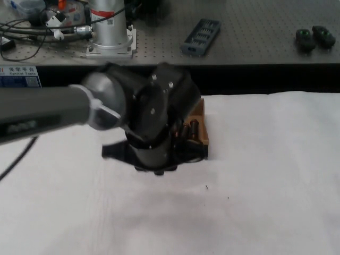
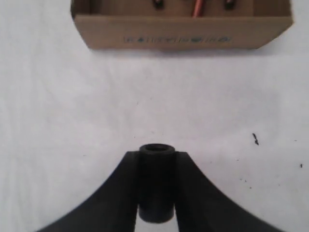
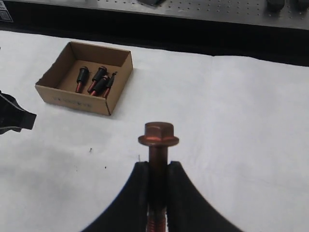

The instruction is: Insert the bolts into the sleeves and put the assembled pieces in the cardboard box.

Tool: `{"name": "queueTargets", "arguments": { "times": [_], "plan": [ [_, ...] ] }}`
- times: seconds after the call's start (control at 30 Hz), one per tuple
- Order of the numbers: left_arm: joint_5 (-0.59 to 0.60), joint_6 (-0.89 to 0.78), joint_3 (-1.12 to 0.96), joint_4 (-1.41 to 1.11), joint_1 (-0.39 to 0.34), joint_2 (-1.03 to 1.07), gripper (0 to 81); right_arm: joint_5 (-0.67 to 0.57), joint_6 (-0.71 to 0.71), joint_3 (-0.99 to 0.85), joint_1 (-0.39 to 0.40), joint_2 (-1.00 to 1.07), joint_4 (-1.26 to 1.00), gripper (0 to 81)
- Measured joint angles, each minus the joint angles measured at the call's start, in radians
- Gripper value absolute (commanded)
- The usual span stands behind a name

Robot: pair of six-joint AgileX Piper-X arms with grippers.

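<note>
We see the left gripper point(image 2: 157, 162) clamped on a black sleeve point(image 2: 155, 198), whose open end pokes out past the fingertips. It hangs over the desk's white cloth point(image 2: 72, 121), near the cardboard box point(image 2: 183, 34). The right gripper point(image 3: 157, 168) is closed tight on the shank of a copper bolt point(image 3: 158, 137), head clear of the fingers and well apart from the box. The box sits near the desk's far edge and holds what look like four assembled pieces point(image 3: 95, 81).

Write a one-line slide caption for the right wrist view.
Right gripper shut on a copper bolt; the cardboard box nearby holds assembled pieces.
</note>
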Motion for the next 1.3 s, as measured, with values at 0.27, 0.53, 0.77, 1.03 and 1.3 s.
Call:
{"name": "queueTargets", "arguments": {
  "times": [0.27,0.53,0.77,1.03,1.3],
  "plan": [
    [0.041,0.217,0.159,-0.178,0.000,-0.156,0.6,-0.136,0.004,0.000,0.000,0.000,-0.129,3.6],
    [0.455,0.349,0.580,-0.713,0.015,-0.417,0.6,-0.330,0.058,0.057,0.000,0.000,-0.306,3.6],
    [0.642,0.504,0.760,-0.920,0.020,-0.590,0.6,-0.475,0.110,0.180,0.059,0.000,-0.534,3.6],
    [0.808,0.583,0.869,-0.973,0.020,-0.783,0.6,-0.448,0.112,0.187,0.288,0.019,-0.651,3.6],
    [0.875,0.552,0.881,-0.973,0.020,-0.835,0.6,-0.278,0.093,0.189,0.514,0.096,-0.786,3.6]
  ]
}}
